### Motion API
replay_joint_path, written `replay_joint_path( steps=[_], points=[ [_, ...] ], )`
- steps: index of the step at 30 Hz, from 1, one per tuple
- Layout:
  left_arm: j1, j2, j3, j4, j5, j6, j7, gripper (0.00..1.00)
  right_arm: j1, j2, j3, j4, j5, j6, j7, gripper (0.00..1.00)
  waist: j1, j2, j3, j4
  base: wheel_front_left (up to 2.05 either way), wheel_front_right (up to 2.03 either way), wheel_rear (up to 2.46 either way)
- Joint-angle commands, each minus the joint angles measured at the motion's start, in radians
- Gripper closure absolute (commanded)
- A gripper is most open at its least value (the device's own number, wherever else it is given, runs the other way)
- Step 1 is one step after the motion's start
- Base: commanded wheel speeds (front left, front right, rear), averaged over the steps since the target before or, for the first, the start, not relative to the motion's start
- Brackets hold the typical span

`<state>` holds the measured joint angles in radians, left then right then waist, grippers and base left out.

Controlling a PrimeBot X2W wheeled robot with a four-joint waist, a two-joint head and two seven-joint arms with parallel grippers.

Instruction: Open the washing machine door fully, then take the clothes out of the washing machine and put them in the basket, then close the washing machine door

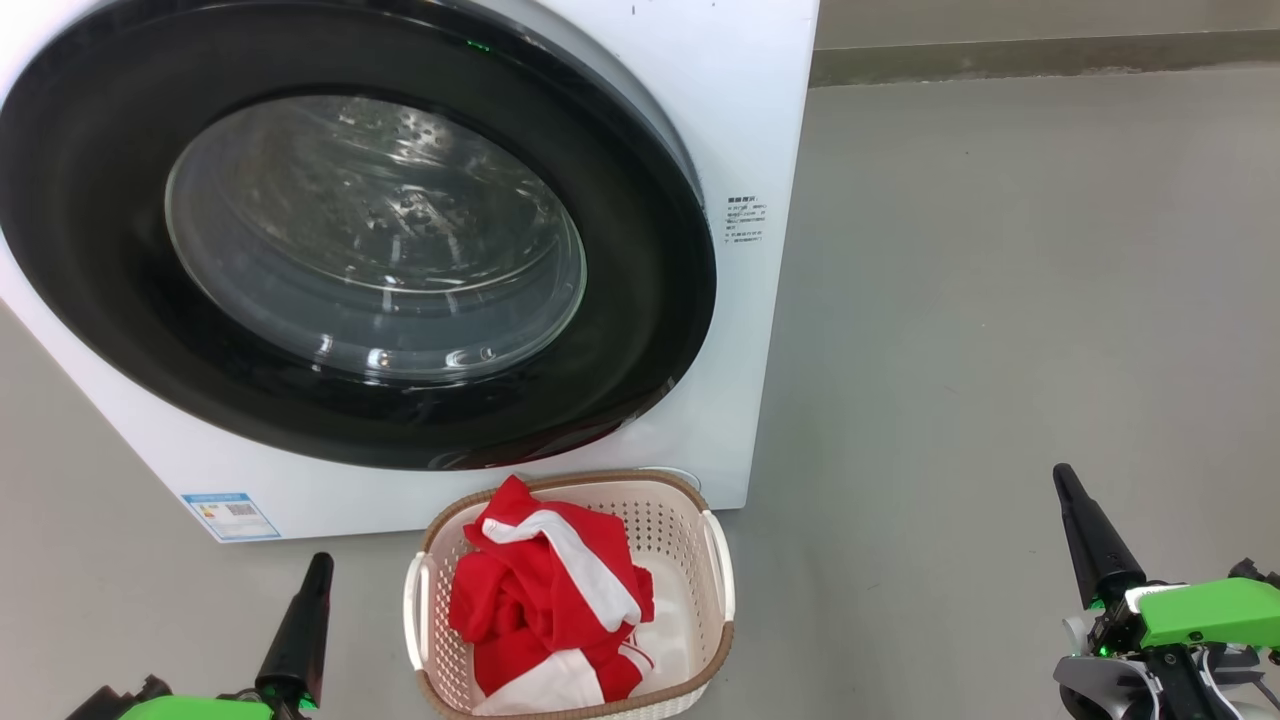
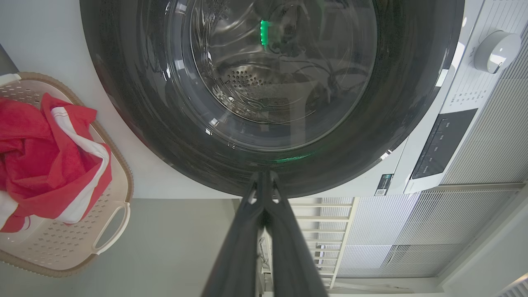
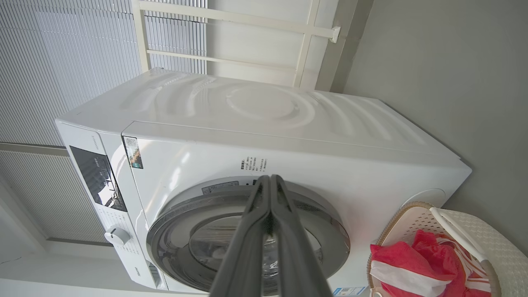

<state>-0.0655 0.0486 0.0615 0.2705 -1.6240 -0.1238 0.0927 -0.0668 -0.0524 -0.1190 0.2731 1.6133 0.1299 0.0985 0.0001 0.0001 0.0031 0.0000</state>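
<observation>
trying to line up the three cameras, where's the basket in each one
Head view: basket bottom centre, just below the washing machine door.
Left wrist view: basket at left edge, beside the door.
Right wrist view: basket in the bottom right corner.
Shared landmark: red clothes inside it.

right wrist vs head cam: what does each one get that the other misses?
Right wrist adds: the top of the washing machine, its control panel and dial, and the blinds behind.
Head adds: the left gripper, shut, beside the basket, plus the basket's full rim and both handles.
Both: the washing machine door closed, the red clothes in the basket, and the right gripper shut and holding nothing.
</observation>
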Motion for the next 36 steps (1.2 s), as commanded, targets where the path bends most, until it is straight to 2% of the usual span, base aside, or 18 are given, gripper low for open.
replay_joint_path(
  steps=[1, 36],
  points=[
    [-0.041, 0.014, 0.036, -0.026, 0.002, -0.007, 0.007, 1.0, -0.04, -0.005, 0.015, -0.029, 0.003, 0.001, 0.007, 1.0, 0.0, -0.0001, 0.0, 0.0, 0.0, 0.0, 0.0],
    [-0.042, 0.009, 0.042, -0.026, 0.007, -0.007, 0.012, 1.0, -0.041, -0.002, 0.01, -0.029, 0.0, 0.001, 0.011, 1.0, 0.0, -0.0001, 0.0, 0.0, 0.0, 0.0, 0.0]
  ],
)
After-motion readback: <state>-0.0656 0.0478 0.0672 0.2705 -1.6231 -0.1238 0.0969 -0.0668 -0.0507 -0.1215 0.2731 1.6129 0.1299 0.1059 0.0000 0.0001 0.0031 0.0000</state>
